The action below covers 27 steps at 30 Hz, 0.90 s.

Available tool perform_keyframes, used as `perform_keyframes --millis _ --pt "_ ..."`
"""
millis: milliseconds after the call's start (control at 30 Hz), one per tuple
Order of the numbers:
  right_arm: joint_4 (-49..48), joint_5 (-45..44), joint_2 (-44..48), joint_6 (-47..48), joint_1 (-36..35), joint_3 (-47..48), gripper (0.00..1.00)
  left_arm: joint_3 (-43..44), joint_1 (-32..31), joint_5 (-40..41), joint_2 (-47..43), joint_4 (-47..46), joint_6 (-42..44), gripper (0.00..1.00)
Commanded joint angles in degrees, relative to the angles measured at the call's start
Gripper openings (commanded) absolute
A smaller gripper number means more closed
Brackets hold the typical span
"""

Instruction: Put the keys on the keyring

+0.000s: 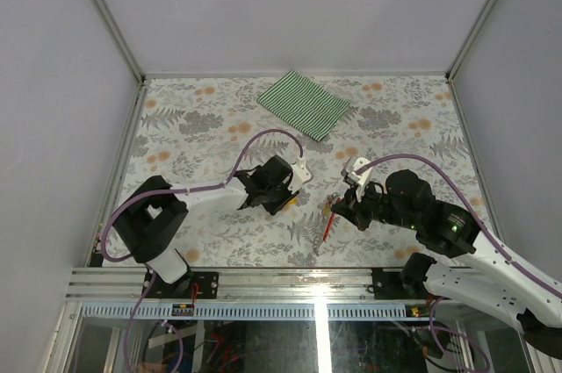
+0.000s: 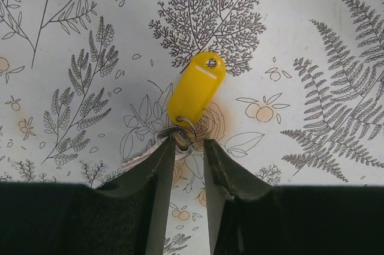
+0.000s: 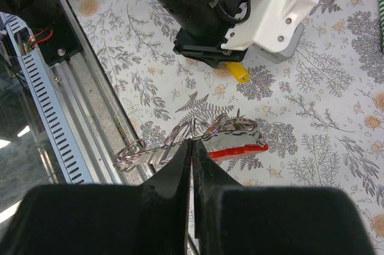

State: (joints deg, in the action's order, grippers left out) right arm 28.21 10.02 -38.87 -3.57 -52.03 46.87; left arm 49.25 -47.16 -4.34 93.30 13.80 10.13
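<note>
Overhead, the yellow key [image 1: 288, 204] is just a sliver poking out from under the left arm [image 1: 211, 197], lying on the flowery bench [image 1: 193, 136]. The left wrist cam shows way more. The yellow tag [image 2: 197, 89] lies flat, and its little split ring sits right between the tips of the left jaws, with the silver blade [image 2: 141, 156] sticking out to the side. The left jaws have a narrow gap, and I honestly can't tell if they're gripping the ring or only flanking it.

The keyring [image 1: 328, 226] is a thin red streak from above, just off the right arm [image 1: 413, 206]. The right wrist cam shows the right jaws pressed together, pinching one of its wire loops. The red strap [image 3: 240, 150] sits just past the tips, and more loops [image 3: 129, 154] trail toward the bench edge. The green striped cloth [image 1: 305, 103] sits well apart at the back.
</note>
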Motion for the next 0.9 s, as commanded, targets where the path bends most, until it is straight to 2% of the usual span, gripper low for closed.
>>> perform_keyframes --millis 0,433,733,867 --pt "-1.93 0.51 0.67 -0.65 -0.09 2.5 0.02 1.15 0.31 -0.48 0.96 -0.86 0.87 0.25" --pt "-1.58 0.27 1.19 -0.9 -0.13 2.43 0.02 -0.01 0.28 -1.52 -0.97 -4.05 -0.96 0.0" --pt "-1.4 0.08 1.45 -1.0 -0.14 2.53 0.02 -0.77 0.31 -1.49 -6.55 -6.02 -3.29 0.0" --pt "-1.41 -0.32 1.75 -0.93 -0.15 2.61 0.02 0.46 0.31 -2.4 -8.41 -5.41 -7.01 0.0"
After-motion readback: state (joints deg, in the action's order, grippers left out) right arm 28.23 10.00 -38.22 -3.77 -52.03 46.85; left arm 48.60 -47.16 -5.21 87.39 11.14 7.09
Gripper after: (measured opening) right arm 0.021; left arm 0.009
